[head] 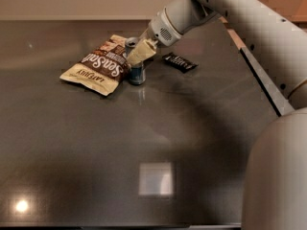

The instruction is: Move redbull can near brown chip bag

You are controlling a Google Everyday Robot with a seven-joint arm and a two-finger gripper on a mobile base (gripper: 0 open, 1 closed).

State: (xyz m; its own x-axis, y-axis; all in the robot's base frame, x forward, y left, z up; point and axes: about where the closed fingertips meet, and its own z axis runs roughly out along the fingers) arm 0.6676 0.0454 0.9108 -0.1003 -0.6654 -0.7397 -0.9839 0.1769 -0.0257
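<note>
The redbull can (pixel 136 74) stands upright on the dark table, right against the right edge of the brown chip bag (pixel 98 66). The bag lies flat with white lettering and cream ends. My gripper (pixel 138 53) comes down from the upper right and is opening around the upper part of the can. One cream finger (pixel 141 51) covers the can's front, and the can's silver top (pixel 131 42) shows just behind it.
A small black wrapper (pixel 179 62) lies on the table to the right of the can. My arm (pixel 240 18) crosses the upper right, and the robot's body (pixel 278 176) fills the lower right corner. The table's right edge (pixel 261 80) runs diagonally.
</note>
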